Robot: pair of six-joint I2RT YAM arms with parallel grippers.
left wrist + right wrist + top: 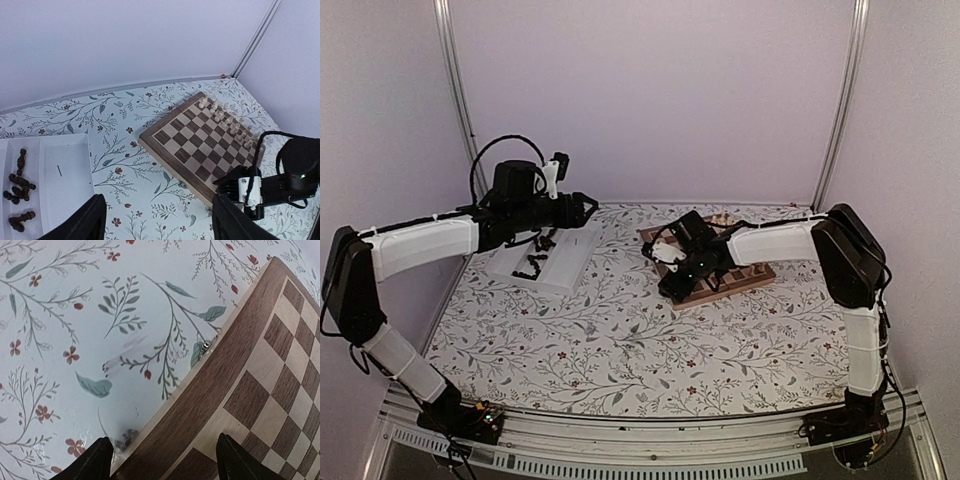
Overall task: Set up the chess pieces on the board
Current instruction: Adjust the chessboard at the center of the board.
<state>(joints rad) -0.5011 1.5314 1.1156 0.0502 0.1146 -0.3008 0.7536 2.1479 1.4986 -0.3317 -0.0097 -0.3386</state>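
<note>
Board [260, 390] edge under spread right gripper [165, 462]

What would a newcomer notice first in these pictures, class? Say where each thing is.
The wooden chessboard sits far right on the flowered table, pale pieces lined along its far edge. The dark chess pieces lie jumbled in a white tray at the left. Both claws are open and empty: the left claw near the tray, the right claw over the board's border.

Chess pieces [21, 181] lie in the white tray [70, 187]; pale figures [218, 116] line the board [195, 145].
</note>
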